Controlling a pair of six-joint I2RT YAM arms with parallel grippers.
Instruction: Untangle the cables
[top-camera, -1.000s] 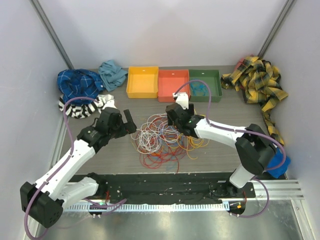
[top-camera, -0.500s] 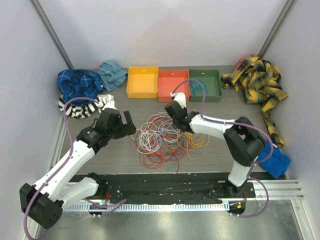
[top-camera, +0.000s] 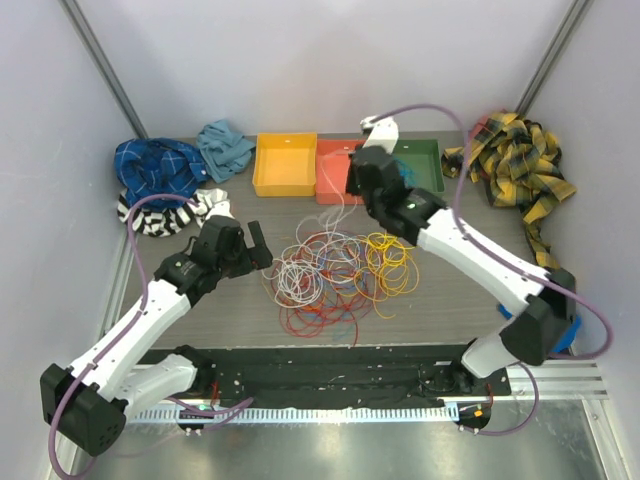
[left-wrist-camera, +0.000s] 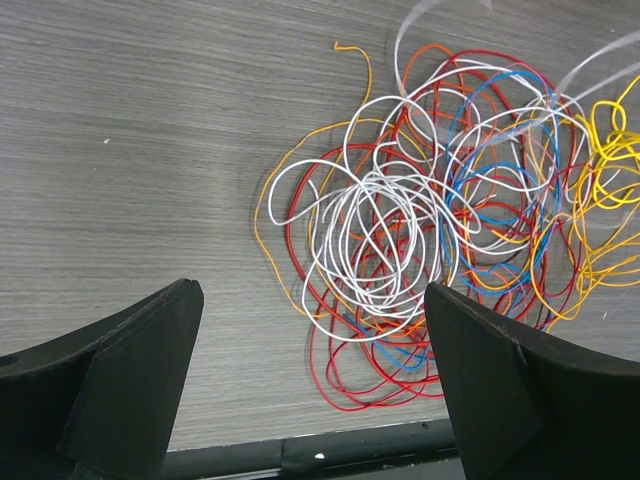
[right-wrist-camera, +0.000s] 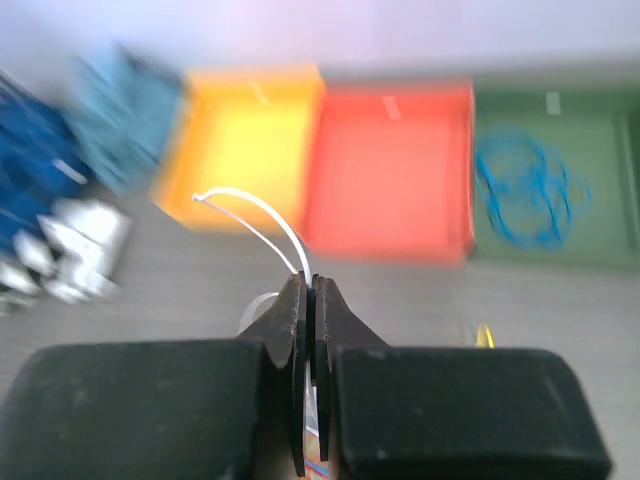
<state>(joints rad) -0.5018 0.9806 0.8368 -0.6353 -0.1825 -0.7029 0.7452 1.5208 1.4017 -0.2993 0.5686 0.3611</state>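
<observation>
A tangle of cables (top-camera: 330, 275) in red, white, orange, blue and yellow lies mid-table, also in the left wrist view (left-wrist-camera: 420, 230). My right gripper (top-camera: 352, 183) is raised above the tangle's far edge, near the trays. It (right-wrist-camera: 308, 282) is shut on a white cable (right-wrist-camera: 262, 216), which loops up past the tips and back down to the pile. That white cable (top-camera: 340, 212) hangs from it down into the pile. My left gripper (top-camera: 262, 247) hovers just left of the tangle, open (left-wrist-camera: 310, 300), with nothing between its fingers.
Yellow (top-camera: 285, 165), red (top-camera: 332, 165) and green (top-camera: 428, 178) trays line the back; a blue cable (right-wrist-camera: 525, 190) lies in the green one. Cloths sit at the back left (top-camera: 155, 170) and back right (top-camera: 515, 165), a blue one (top-camera: 560, 330) by the right arm's base.
My right gripper closed on a white cable in the tangle and rose toward the trays, drawing the cable up. The left arm stayed still.
</observation>
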